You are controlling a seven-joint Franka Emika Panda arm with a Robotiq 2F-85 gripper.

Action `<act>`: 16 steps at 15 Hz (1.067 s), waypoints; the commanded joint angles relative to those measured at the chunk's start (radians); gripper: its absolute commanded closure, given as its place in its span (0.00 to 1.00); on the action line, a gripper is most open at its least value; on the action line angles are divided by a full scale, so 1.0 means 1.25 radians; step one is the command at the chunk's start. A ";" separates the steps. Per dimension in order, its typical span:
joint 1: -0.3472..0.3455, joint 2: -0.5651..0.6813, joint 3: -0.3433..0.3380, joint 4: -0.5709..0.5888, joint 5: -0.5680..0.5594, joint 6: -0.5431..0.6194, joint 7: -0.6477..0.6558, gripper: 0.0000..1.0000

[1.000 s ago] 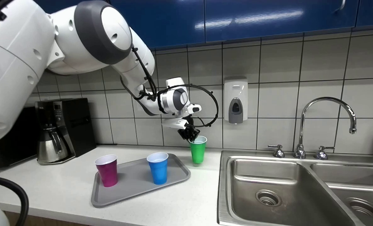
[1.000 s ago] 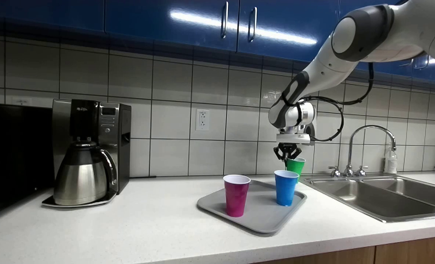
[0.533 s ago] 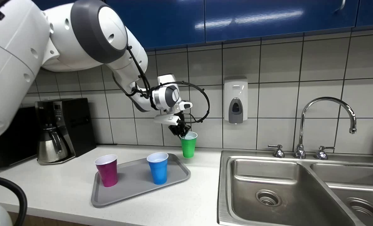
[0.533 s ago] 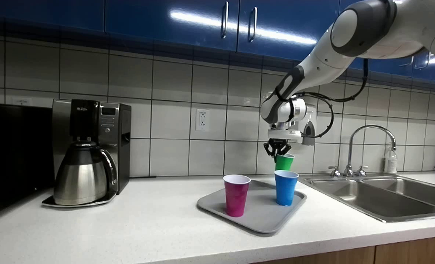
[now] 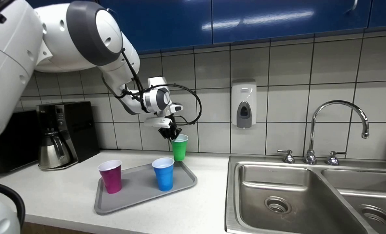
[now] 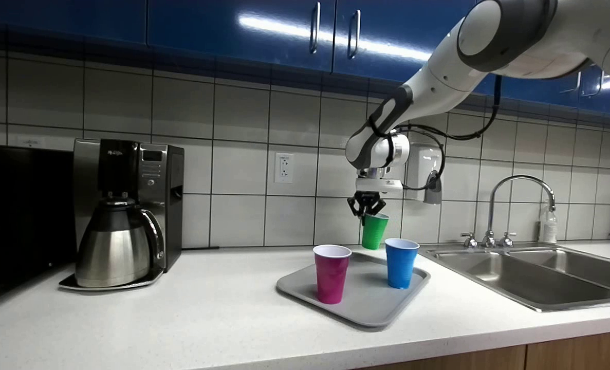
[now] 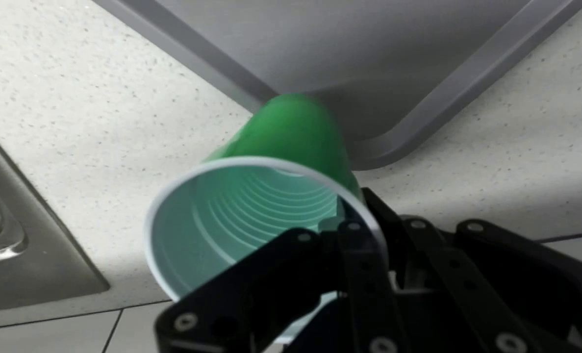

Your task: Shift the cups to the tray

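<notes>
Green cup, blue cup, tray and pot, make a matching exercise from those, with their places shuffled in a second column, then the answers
Things
1. green cup
2. tray
3. pot
4. blue cup

Places
A. in the coffee maker
B. standing on the tray
C. held by the tool
D. flat on the counter

Pairs: 1-C, 2-D, 3-A, 4-B
</notes>
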 commanded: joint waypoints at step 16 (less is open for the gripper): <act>0.079 -0.034 0.017 -0.096 -0.119 -0.010 -0.044 0.99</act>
